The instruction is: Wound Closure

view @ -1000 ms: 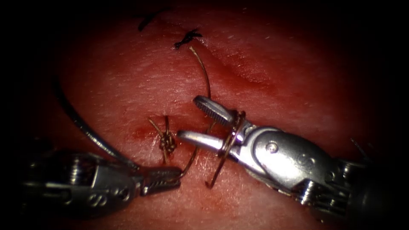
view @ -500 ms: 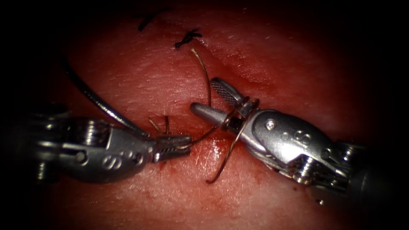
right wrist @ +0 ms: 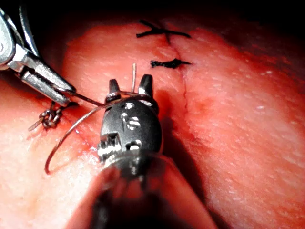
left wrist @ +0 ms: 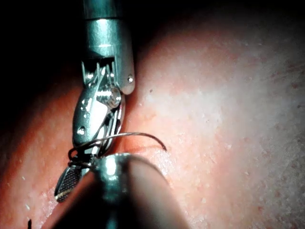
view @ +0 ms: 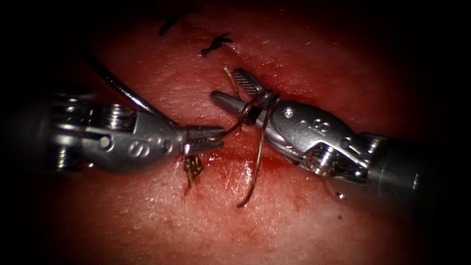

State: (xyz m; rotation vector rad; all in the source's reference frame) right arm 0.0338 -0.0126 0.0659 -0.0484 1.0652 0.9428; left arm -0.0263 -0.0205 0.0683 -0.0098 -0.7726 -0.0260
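Knot-tying seemed to be the step in hand: the thread (view: 256, 162) was looped round the wide-open, empty right end effector (view: 224, 84), while the left end effector (view: 216, 137) was clamped on the thread. The needle (view: 122, 91) was out of the tissue (view: 319, 216), beside the left tool (gripped or not couldn't be told). Next, the short tail (view: 228, 73) between the open jaws probably needed grabbing.

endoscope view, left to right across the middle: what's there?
Left hand, shut on the thread → knot just below its tip → loose thread loop → right hand, open, thread wound round it.
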